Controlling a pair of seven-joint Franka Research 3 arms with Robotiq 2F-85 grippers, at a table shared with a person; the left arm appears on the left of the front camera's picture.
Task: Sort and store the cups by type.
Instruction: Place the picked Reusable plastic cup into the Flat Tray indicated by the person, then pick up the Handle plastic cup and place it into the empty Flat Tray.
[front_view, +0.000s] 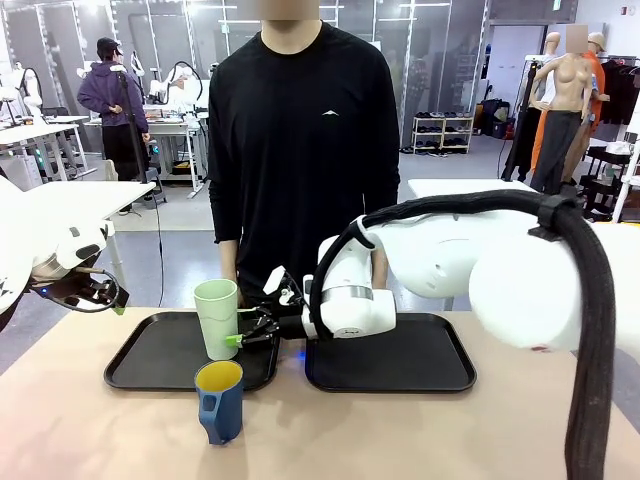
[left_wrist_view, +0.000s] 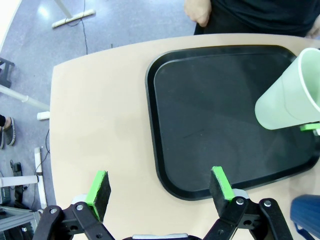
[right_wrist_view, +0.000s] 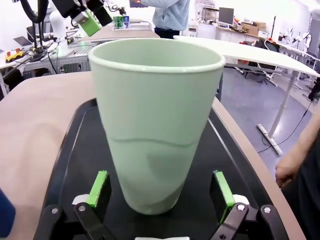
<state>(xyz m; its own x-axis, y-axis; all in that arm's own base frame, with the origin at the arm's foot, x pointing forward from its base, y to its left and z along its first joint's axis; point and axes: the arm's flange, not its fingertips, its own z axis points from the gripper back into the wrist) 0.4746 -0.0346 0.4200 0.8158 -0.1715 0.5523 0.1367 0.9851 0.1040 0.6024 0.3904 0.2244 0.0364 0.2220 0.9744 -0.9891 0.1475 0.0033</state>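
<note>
The right gripper (right_wrist_view: 160, 192), jaws wide apart, straddles the green tumbler (right_wrist_view: 156, 120) on the left tray (front_view: 150, 365); backing away comes next.

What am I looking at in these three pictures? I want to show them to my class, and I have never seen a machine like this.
It is a robot with two white arms, each ending in a two-finger gripper with green pads. The front view looks across a table at a person standing behind it. The other two pictures come from cameras on the arms' wrists.

On the table lie two black trays, the left tray and the right tray. A pale green tumbler stands upright on the left tray. A blue mug with a yellow inside stands on the table in front of it.

The right gripper is open around the tumbler's base, no longer squeezing. The left gripper hangs open, holding nothing.
</note>
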